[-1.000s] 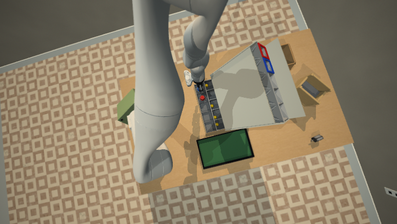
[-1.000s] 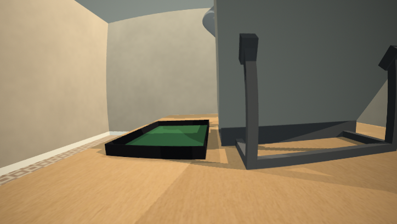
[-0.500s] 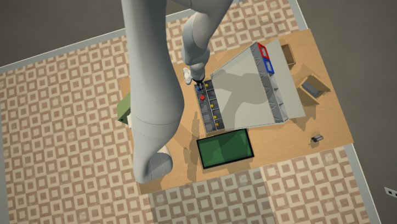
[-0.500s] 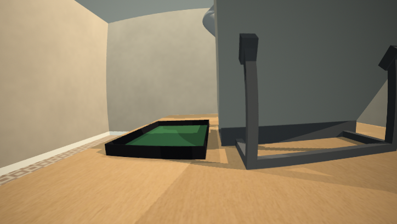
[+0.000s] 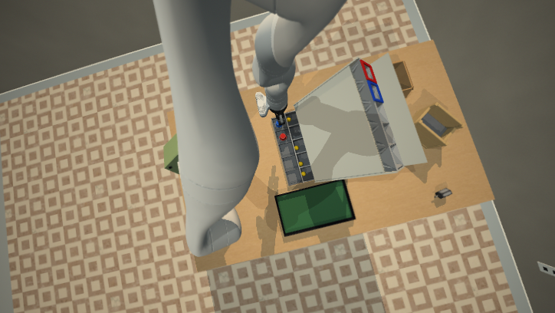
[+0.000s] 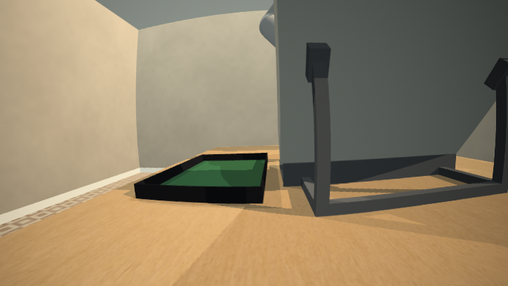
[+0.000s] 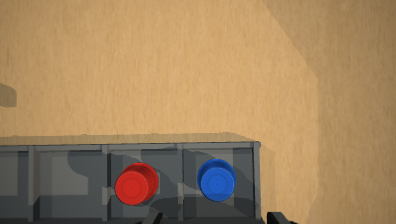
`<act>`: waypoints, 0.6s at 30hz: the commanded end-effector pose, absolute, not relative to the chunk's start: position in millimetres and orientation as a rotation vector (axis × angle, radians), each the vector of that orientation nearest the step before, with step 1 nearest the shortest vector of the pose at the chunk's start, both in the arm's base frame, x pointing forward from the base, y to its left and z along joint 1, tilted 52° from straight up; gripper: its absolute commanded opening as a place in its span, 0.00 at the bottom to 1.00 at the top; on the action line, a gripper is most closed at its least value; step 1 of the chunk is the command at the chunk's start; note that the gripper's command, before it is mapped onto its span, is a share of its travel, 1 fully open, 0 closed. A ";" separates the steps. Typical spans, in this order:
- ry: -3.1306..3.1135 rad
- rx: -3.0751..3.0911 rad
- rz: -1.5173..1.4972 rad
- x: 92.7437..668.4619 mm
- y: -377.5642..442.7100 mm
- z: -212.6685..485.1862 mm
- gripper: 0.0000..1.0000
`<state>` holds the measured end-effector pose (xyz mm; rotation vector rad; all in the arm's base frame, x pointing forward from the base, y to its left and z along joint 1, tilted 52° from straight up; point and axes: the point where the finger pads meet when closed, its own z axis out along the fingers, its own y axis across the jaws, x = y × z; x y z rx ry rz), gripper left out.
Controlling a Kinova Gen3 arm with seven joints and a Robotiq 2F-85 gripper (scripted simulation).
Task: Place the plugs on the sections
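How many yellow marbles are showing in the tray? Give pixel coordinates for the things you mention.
4: one marble [image 5: 288,119] by the gripper [image 5: 280,121] [image 7: 215,220], three marbles [image 5: 296,147] [image 5: 300,163] [image 5: 303,173] toward the green tray [image 5: 326,204] [image 6: 212,175], all in separate compartments. More may be hidden.

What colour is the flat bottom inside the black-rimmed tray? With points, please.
Green; the black-rimmed tray [image 5: 280,215] [image 6: 198,194] shows it best in the top view.

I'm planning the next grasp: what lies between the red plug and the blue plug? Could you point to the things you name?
A thin divider wall [image 7: 180,180] of the tray, seen in the wrist view.
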<state>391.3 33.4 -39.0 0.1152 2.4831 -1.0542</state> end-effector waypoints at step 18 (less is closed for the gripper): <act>2.478 0.117 -1.063 368.2 18.2 153.0 0.65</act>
